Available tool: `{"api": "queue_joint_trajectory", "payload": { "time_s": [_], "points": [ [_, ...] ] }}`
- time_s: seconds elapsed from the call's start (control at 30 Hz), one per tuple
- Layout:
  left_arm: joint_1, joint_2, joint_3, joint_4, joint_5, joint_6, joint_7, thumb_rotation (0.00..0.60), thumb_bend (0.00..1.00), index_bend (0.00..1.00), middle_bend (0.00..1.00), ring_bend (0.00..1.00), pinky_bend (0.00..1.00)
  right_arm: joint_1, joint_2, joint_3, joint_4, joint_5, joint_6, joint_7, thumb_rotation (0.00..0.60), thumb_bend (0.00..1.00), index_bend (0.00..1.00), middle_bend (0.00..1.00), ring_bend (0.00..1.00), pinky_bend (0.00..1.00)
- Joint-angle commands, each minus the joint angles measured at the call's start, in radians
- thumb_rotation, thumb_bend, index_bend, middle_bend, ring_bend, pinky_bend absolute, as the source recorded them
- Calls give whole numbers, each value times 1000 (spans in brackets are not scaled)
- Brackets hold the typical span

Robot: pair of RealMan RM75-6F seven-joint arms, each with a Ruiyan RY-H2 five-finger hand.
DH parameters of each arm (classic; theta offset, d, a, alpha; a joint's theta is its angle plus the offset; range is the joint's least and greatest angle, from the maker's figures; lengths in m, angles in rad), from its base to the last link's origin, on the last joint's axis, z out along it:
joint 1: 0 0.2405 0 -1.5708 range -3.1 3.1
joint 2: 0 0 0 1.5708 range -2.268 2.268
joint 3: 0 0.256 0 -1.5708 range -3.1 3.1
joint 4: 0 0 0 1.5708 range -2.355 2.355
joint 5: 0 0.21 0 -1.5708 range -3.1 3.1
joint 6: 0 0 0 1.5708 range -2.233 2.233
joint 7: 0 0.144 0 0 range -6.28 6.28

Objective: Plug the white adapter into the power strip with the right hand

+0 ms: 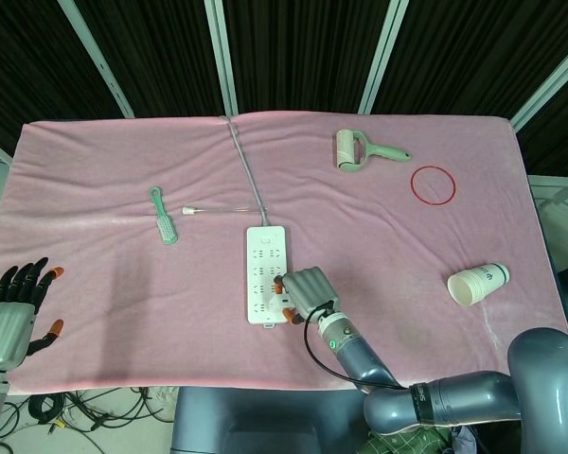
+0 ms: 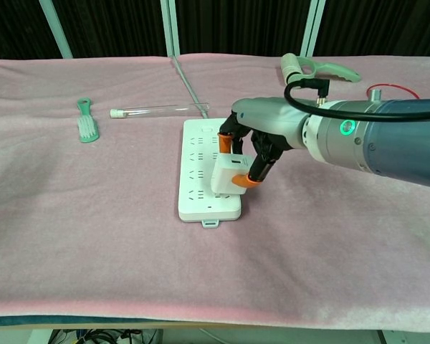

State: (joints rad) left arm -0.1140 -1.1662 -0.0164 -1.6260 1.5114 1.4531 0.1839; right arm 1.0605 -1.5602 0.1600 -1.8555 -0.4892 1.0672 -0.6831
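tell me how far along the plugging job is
Done: the right hand has the white adapter picked up and brought over the power strip. In hand: it holds the adapter against the strip's near end. Left: whether it is fully seated cannot be told; the hand has not let go.
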Motion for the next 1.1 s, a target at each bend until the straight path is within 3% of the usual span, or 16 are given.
{"api": "queue_joint_trajectory", "payload": {
  "time_s": [0.03,0.8,1.1],
  "points": [
    [0,0,1,-1,0,0,1,600,304,119,0,0,0,0,2,0,0,1,-2,3,600,450,748,667,698,520],
    [0,1,1,-2,-2,0,3,600,304,119,0,0,0,7,-2,-12,13,4,-16,3,600,451,762,678,705,521],
    [0,2,1,-4,-4,-2,3,600,304,119,0,0,0,15,-22,-25,35,-30,-3,-17,600,461,850,738,751,556]
  ]
}}
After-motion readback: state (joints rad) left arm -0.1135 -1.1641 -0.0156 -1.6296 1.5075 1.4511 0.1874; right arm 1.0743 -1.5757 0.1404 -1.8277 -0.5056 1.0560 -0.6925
